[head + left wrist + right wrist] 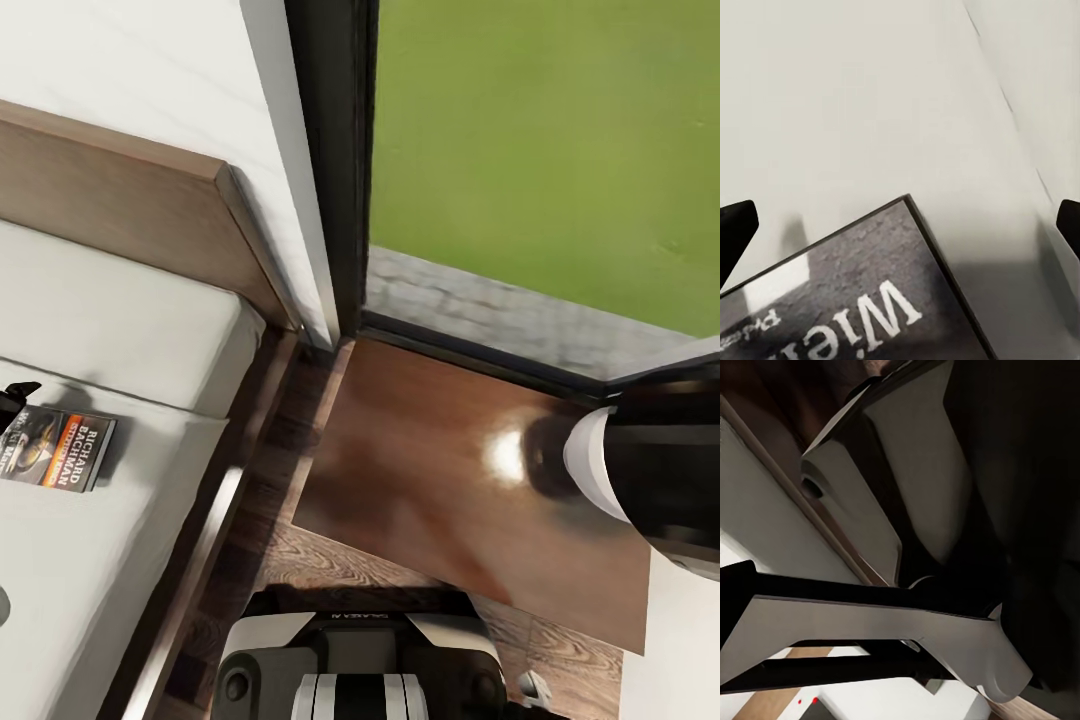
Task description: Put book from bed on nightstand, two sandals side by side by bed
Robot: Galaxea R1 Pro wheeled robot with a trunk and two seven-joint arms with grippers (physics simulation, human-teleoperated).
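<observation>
- Book (58, 450) first: it lies flat on the off-white mattress of the bed (110, 330), near the headboard (130, 215), with its orange band and white lettering facing up.
- Nightstand (440, 470) sits just beside the bed, in the corner under the tall window (540, 150), its glossy brown top bare apart from a bright glare spot.
- On my left wrist view, my left gripper (904, 225) hangs over the book's corner with its two dark fingertips (736, 225) spread wide apart, one out at each side; the cover lies between them but I judge nothing is pinched yet.
- At the head view's left edge, a dark bit of that same gripper shows right next to the book.
- My right arm (650, 470) reaches across the nightstand's far side; whether its jaws are apart or together I cannot tell, since my right wrist view is mostly my own body panels at close range.
- Risk one: the book is thin and flat on soft bedding, so closing on it from above may just skate over the cover or push it into the mattress instead of lifting it.
- Risk two: gripping only the corner could let the paperback droop, pivot and slip out during the carry.
- Risk three: my right arm crowds the nightstand top, so bringing the book over could mean an arm collision unless it clears off.
- Sandals are a later job.
</observation>
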